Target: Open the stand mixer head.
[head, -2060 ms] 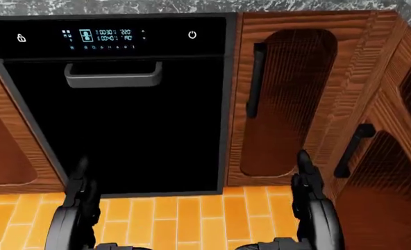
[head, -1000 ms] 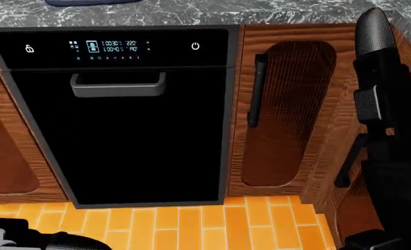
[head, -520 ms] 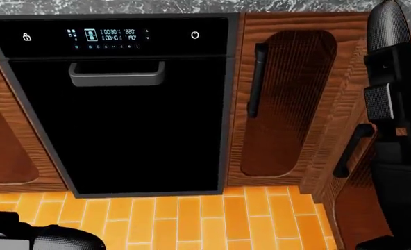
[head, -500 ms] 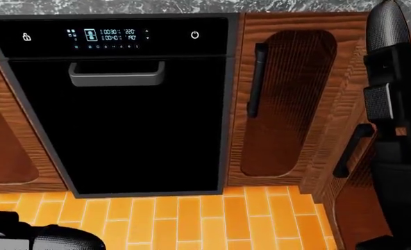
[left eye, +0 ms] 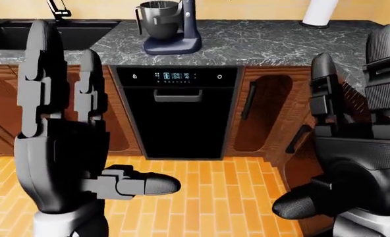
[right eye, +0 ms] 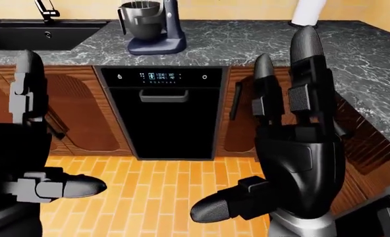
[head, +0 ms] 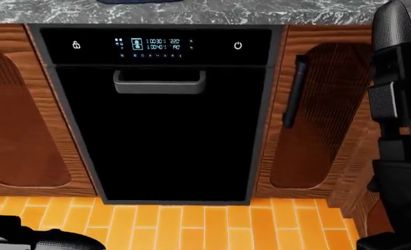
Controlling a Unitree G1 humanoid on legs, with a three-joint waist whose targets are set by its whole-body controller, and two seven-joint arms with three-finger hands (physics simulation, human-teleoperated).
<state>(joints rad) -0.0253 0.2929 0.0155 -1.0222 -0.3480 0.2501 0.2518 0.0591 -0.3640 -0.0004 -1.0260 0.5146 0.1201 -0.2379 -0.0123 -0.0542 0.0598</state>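
The step in hand looks like the approach: the robot stands off from the bench (left eye: 261, 42), and neither hand is near the mixer yet. The stand mixer (left eye: 170, 25) sits on the dark marbled bench close to its near edge, directly above the black dishwasher (left eye: 180, 113), with its steel bowl (left eye: 154, 19) to the left of the dark blue column; its head is cut off by the top of both eye views, so whether it is down cannot be told. The left hand (left eye: 63, 128) is raised with its fingers straight up and thumb out sideways, fully spread and holding nothing; the right hand (right eye: 294, 138) is raised likewise, spread and empty. Both are held apart from the mixer, one to either side of the dishwasher. The next move probably calls for stepping closer, then reaching out to the mixer's head.
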